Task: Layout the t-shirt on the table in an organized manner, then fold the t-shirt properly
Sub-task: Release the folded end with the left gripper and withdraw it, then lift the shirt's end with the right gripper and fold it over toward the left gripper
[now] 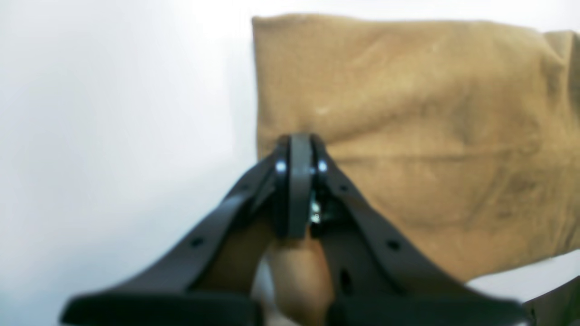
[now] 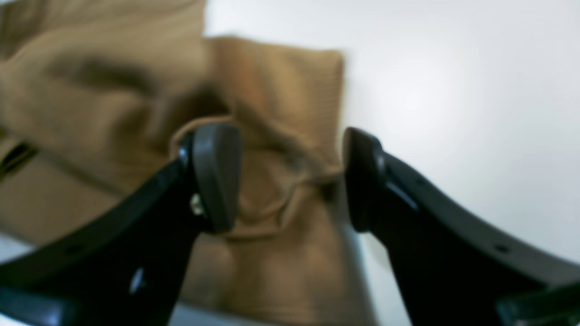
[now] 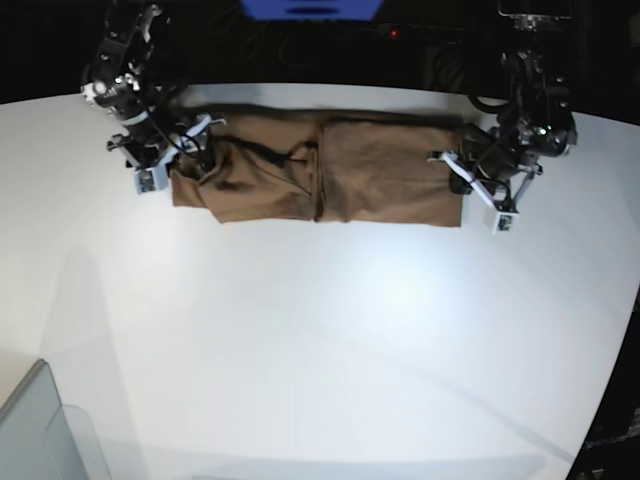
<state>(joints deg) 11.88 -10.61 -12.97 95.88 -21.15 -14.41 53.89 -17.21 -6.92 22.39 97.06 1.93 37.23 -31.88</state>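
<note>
The tan-brown t-shirt [image 3: 320, 185] lies folded into a long strip across the far part of the white table [image 3: 330, 330]. My right gripper [image 3: 195, 155] is at the strip's left end. In the right wrist view it [image 2: 290, 181] stands open, its fingers either side of a bunched fold of the t-shirt [image 2: 272, 90], holding nothing. My left gripper [image 3: 467, 168] is at the strip's right end. Seen from the left wrist, it [image 1: 297, 149] is shut, tips pressed together at the t-shirt's [image 1: 408, 113] edge. Whether any cloth is pinched there I cannot tell.
A grey translucent bin [image 3: 40, 430] stands at the table's near left corner. The table's curved edge runs down the right side [image 3: 625, 330]. Dark equipment and a blue object [image 3: 310, 8] sit behind the far edge.
</note>
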